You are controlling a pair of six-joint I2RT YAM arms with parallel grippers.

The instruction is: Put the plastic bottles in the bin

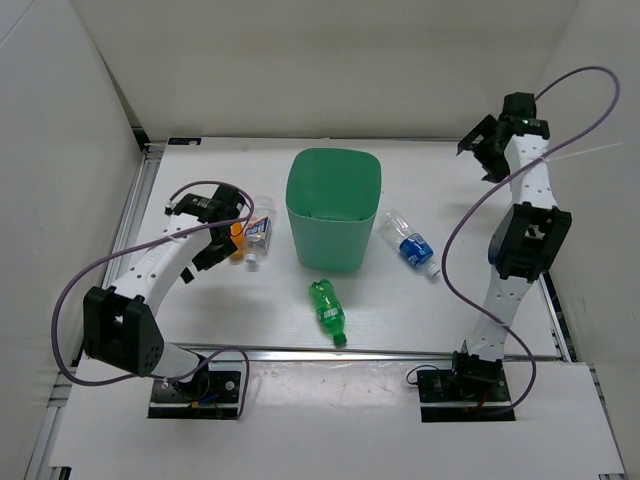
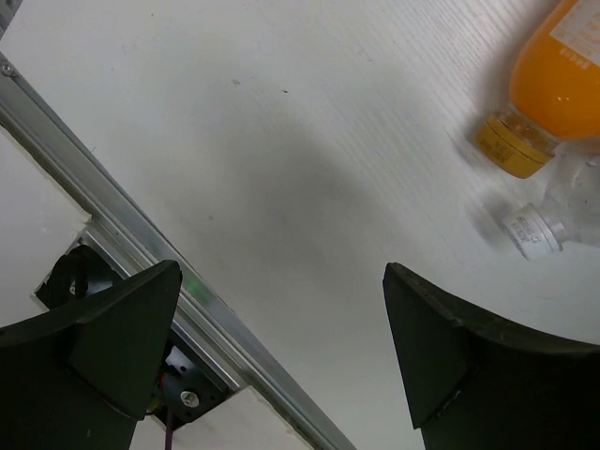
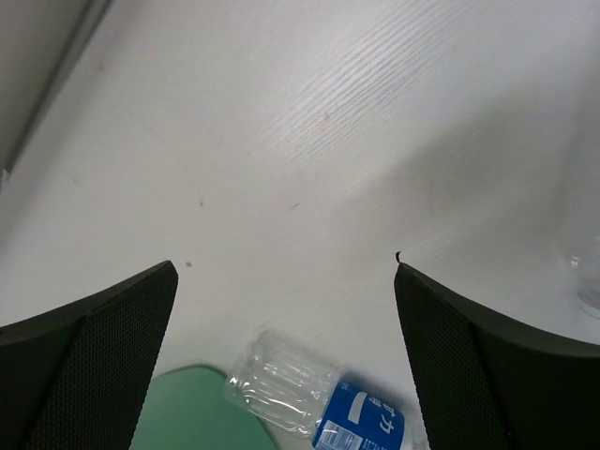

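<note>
Counter stock, as we find it:

1. Bin (image 1: 333,205): mint-green, upright on the white counter (image 1: 440,310), upper centre of the overhead frame.
2. Green bottle (image 1: 327,311): lying on its side just below the bin, cap toward the lower edge.
3. First blue-label bottle (image 1: 410,243): clear, lying near the bin's right side. The right wrist view shows it (image 3: 319,403) at the bottom edge.
4. Orange bottle (image 1: 237,242) and second blue-label bottle (image 1: 260,230): side by side to the left of the bin, the orange one partly covered by the left arm (image 1: 160,265). Their capped ends, orange (image 2: 553,84) and clear (image 2: 534,230), sit at the upper right of the left wrist view.
5. Left jaws: spread wide and holding nothing, over bare counter left of that pair.
6. Right jaws: spread wide and holding nothing, upper right of the overhead frame, well apart from every bottle.
</note>
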